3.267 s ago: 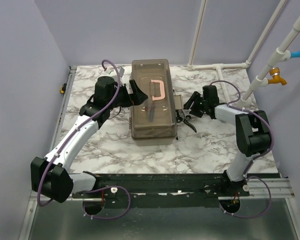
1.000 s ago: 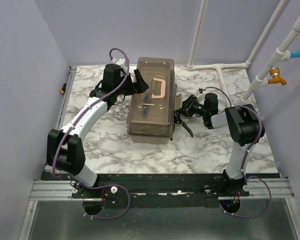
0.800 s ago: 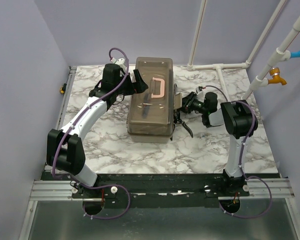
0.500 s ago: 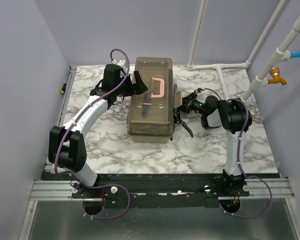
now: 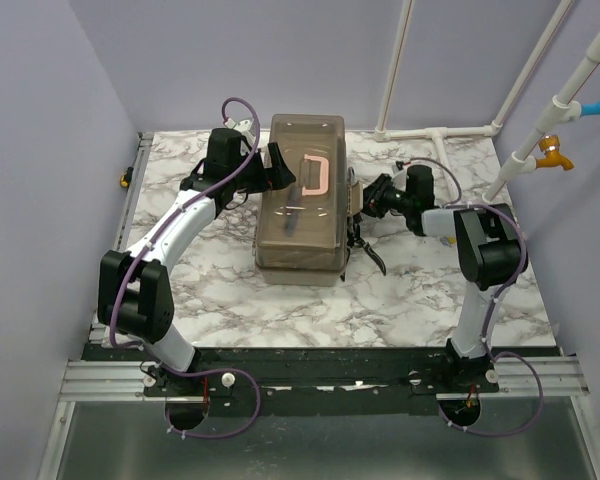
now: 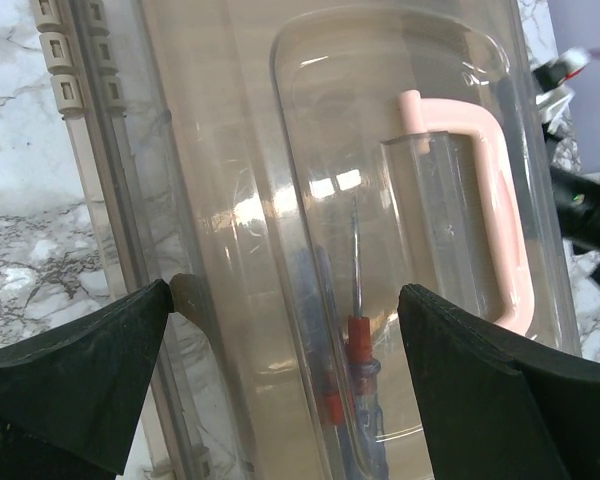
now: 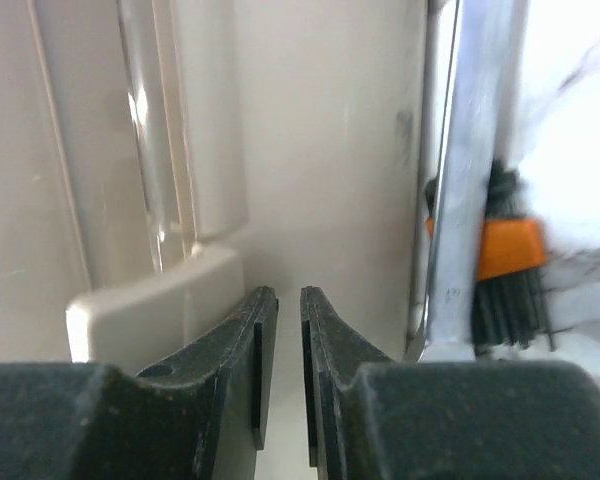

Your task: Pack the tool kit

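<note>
The tool kit's smoky toolbox [image 5: 298, 225] lies closed mid-table, its pink handle [image 5: 318, 177] on the lid. My left gripper [image 5: 277, 170] stands open at the box's left flank; in the left wrist view it [image 6: 285, 335] straddles the clear lid [image 6: 220, 180], with red-collared screwdrivers [image 6: 358, 350] showing inside beside the handle [image 6: 485, 200]. My right gripper [image 5: 368, 200] is at the box's right side, its fingers nearly together with only a slim empty gap [image 7: 279, 300], pointed at the beige side wall [image 7: 320, 140] beside a beige latch [image 7: 150, 300].
Dark pliers [image 5: 366, 250] lie on the marble by the box's right side. A silver wrench [image 7: 475, 170] and an orange-and-black tool [image 7: 505, 255] rest just right of my right fingers. White pipes [image 5: 438, 132] run along the back; taps [image 5: 552, 152] hang at the right wall.
The right gripper has narrowed and shifted a little up and towards the box's right side, its elbow swinging. The left arm and the box have barely moved in the last second.
</note>
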{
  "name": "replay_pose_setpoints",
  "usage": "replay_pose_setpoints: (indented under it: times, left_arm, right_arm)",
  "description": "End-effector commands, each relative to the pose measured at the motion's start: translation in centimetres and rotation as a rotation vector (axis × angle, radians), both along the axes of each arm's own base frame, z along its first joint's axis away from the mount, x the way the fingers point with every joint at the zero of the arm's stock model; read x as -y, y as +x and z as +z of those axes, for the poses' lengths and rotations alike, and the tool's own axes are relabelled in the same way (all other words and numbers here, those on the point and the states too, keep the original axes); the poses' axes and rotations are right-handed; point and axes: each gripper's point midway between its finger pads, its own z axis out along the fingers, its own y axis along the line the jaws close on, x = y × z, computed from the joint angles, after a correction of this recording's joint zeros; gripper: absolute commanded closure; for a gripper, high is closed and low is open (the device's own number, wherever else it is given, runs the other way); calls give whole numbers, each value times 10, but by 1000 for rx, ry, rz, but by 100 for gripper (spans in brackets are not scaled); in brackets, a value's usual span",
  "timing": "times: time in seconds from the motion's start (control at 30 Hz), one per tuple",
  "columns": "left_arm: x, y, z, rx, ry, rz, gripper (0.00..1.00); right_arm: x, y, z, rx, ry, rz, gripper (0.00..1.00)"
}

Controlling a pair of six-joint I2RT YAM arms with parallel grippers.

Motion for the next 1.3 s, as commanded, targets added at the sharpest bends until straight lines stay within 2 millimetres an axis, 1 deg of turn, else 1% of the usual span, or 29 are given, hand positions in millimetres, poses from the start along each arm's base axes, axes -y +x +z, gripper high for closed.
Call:
replay_pose_setpoints:
  times: [0.0,0.03,0.07,0.1,0.13,0.17,0.2,0.3,0.33,0.4,0.47,0.57,0.7,0.73,0.8,0.83,0.9,0.93,0.97,1.0,1.03,1.1,1.17,1.2,1.23,1.27]
  left_arm:
    - [24,-25,-21,-126,-42,-122,2]
    - [24,-25,-22,-129,-41,-121,3]
    - [24,-25,-24,-131,-41,-121,3]
    - [25,-25,-25,-135,-43,-122,3]
    - [26,-25,-26,-137,-45,-124,3]
    - [26,-25,-27,-138,-47,-125,3]
    - [26,-25,-29,-143,-47,-127,3]
    - [28,-26,-34,-153,-50,-132,4]
    - [27,-27,-36,-156,-51,-132,4]
    - [27,-28,-38,-160,-51,-133,4]
    - [27,-28,-39,-161,-48,-132,4]
    - [26,-29,-42,-164,-43,-130,4]
    - [26,-30,-44,-167,-42,-131,4]
    - [26,-30,-45,-168,-42,-130,4]
    - [26,-31,-47,-174,-45,-134,4]
    - [27,-32,-48,-173,-47,-137,4]
    - [27,-32,-50,-175,-50,-137,4]
    - [27,-32,-51,-179,-52,-140,4]
    - [28,-32,-51,-179,-56,-142,5]
    - [29,-33,-52,-184,-59,-145,4]
    - [29,-33,-52,-185,-61,-148,5]
    - [29,-35,-49,-178,-60,-149,5]
    - [25,-35,-42,-160,-49,-137,4]
    - [21,-34,-38,-146,-34,-125,3]
    - [18,-34,-33,-136,-20,-113,2]
    - [14,-33,-26,-119,-6,-99,1]
  right_arm:
    - [-11,10,27,97,-337,20,74]
    - [-11,10,19,67,-396,24,74]
    - [-12,13,18,57,-457,20,74]
    - [-13,11,8,35,-543,21,74]
    - [-11,17,7,35,-620,3,74]
    - [-13,14,1,20,-704,5,74]
    - [-13,17,-2,17,-785,-4,73]
    - [-4,22,-9,-5,-1022,-54,70]
    - [-1,22,-17,-18,-1088,-61,69]
    - [7,20,-24,-50,-1219,-77,67]
    - [12,20,-29,-56,-1337,-102,66]
    - [14,17,-41,-70,-1439,-120,66]
    - [6,12,-60,-86,-1423,-110,66]
    - [0,10,-64,-86,-1390,-97,66]
    - [-14,9,-66,-65,-1303,-72,68]
    - [-23,9,-62,-46,-1251,-67,68]
    - [-33,10,-51,-9,-1167,-75,70]
    - [-40,10,-39,18,-1114,-79,70]
    - [-49,10,-31,45,-1061,-73,70]
    - [-53,11,-19,71,-1025,-76,70]
    - [-54,12,-12,83,-1007,-86,70]
    - [-47,15,-1,81,-995,-109,70]
    - [-33,16,5,57,-963,-125,70]
    - [-24,16,5,44,-943,-133,71]
    - [-18,16,11,47,-916,-143,71]
    - [-8,15,13,51,-901,-158,71]
